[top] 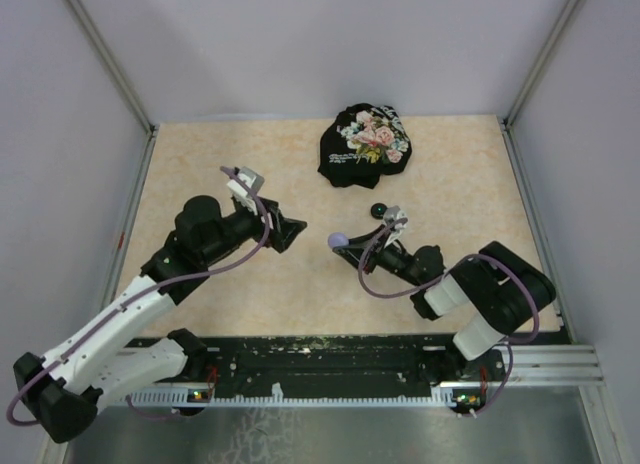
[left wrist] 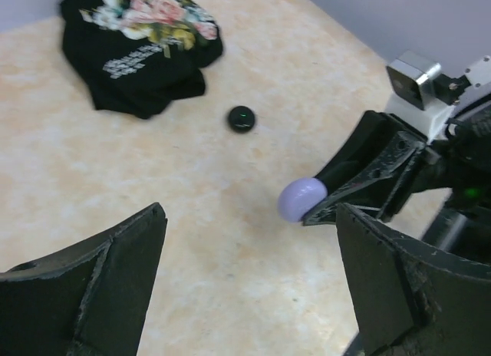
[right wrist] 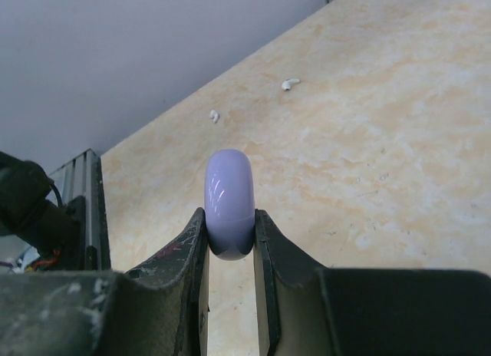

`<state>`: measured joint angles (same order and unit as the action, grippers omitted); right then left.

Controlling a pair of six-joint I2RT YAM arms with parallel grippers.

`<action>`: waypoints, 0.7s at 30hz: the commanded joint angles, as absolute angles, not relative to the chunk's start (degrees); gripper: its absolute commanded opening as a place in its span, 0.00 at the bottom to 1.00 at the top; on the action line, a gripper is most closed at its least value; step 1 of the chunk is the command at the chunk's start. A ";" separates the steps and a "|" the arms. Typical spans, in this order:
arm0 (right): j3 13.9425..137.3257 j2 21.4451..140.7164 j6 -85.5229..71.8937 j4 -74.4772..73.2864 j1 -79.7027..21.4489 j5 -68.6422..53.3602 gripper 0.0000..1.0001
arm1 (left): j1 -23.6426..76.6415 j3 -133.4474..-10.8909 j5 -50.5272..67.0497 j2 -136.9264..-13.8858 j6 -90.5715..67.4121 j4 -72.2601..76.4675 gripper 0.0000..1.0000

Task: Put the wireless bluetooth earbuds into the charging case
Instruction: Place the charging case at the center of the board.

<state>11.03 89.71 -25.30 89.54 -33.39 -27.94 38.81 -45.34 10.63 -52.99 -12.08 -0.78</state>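
Pinching the lavender charging case [right wrist: 229,189] is the right gripper [right wrist: 230,216]: both fingers are pressed onto the case's two flat faces. The case stands on edge between them, its rounded rim poking out past the fingertips, with a thin seam line visible round the rim. In the top view it sits roughly mid-bench, a little right of centre. It clears the bench [top: 450,184] surface. The left gripper [left wrist: 249,218] has its fingers spread wide with nothing between them. It comes in from the near-left corner and is aimed at the case from the left, near it but not touching. In the left wrist view the case and the right fingertips show beyond the gap between the left fingers. Two white earbuds [right wrist: 290,84] show only in the right wrist view. They lie loose on the bench surface, the second earbud [right wrist: 215,116] apart from the first. Both are close to where the bench meets the grey wall and well apart from the case. Which edge that is, I can't tell. A black puck [top: 379,209] lies flat between the right gripper and the black floral cloth [top: 365,144], touching neither, with a small green mark on top. The cloth is crumpled at the far edge, right of middle, print side up.
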 commanded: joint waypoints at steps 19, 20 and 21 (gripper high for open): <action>20.68 80.67 -41.90 42.01 -19.74 -24.55 0.00 | 33.62 -40.95 -15.74 -41.55 6.01 -11.75 1.00; 21.55 80.79 -41.78 40.07 -18.80 -24.89 0.00 | 33.32 -40.84 -16.37 -41.28 5.86 -11.70 1.00; 22.26 80.92 -41.67 38.02 -17.93 -24.94 0.00 | 33.05 -40.72 -16.58 -40.96 5.61 -11.67 1.00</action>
<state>17.85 82.59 -42.04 50.00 -20.51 -23.75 33.98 -40.88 -12.75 -43.07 5.04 -12.88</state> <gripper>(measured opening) 0.216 0.998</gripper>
